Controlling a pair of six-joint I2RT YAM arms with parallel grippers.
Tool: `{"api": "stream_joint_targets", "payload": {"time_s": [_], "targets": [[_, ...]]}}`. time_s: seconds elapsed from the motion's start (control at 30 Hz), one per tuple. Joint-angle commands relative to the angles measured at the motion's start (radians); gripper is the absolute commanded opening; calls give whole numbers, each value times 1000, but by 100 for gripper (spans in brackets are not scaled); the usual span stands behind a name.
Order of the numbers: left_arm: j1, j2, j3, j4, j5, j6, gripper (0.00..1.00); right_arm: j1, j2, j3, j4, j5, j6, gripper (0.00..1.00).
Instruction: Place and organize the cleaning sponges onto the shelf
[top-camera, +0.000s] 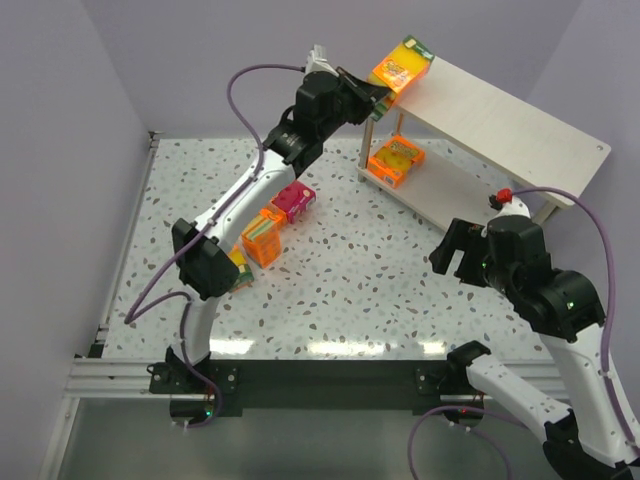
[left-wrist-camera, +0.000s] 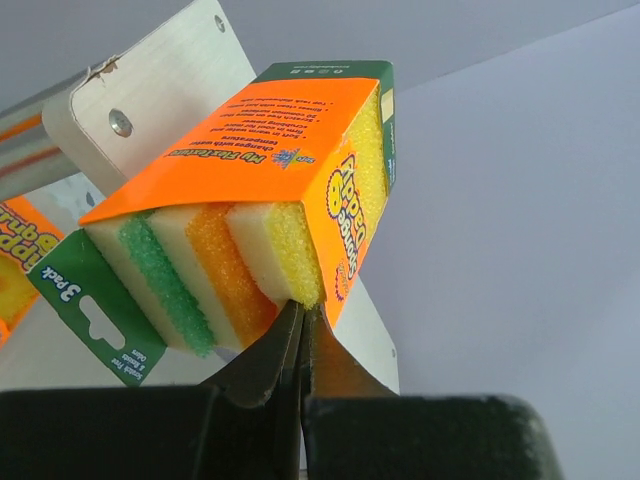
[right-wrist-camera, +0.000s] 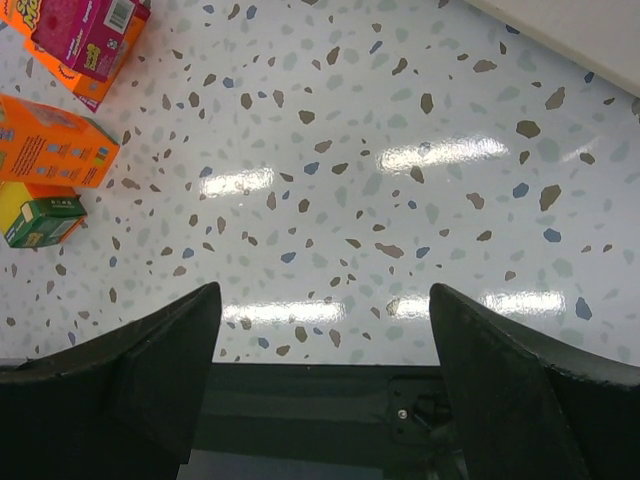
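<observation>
One speckled white tabletop (top-camera: 350, 290) carries the two-tier pale beige wooden shelf (top-camera: 520, 130), far right. We log the right gripper (right-wrist-camera: 325, 300) spread wide above the tabletop; the left gripper (left-wrist-camera: 301, 318) pressed together, tips touching the thick orange layered sponge pack (left-wrist-camera: 250, 170) at the top board's left end.

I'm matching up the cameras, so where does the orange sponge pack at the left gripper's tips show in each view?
Top external: the orange sponge pack is at top centre, on the end of the shelf, beside the left gripper.
Left wrist: it fills the centre, just above the closed fingertips.
Right wrist: not in it.
Shared landmark: the shelf's pale top board, under the pack from above and behind it in the left wrist view.
</observation>
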Motion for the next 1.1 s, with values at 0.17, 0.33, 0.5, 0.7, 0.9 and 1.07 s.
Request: {"api": "stream_joint_targets", "payload": {"time_s": [0.17, 0.33, 0.5, 0.7, 0.9, 1.07], "targets": [[14, 66, 80, 251, -18, -146, 0, -4, -16, -25, 22, 25, 19, 88], [15, 118, 87, 297, 4, -216, 0, -2, -10, -37, 32, 17, 10, 88], [17, 161, 89, 333, 14, -253, 0, -4, -1, -37, 46, 16, -6, 88], [32, 221, 109, 389, 33, -296, 0, -2, 7, -45, 59, 10, -10, 88], [43, 244, 113, 435, 36, -319, 0, -4, 8, -48, 66, 10, -10, 88], [46, 261, 118, 467, 50, -342, 0, -4, 16, -51, 72, 10, -10, 88]]}}
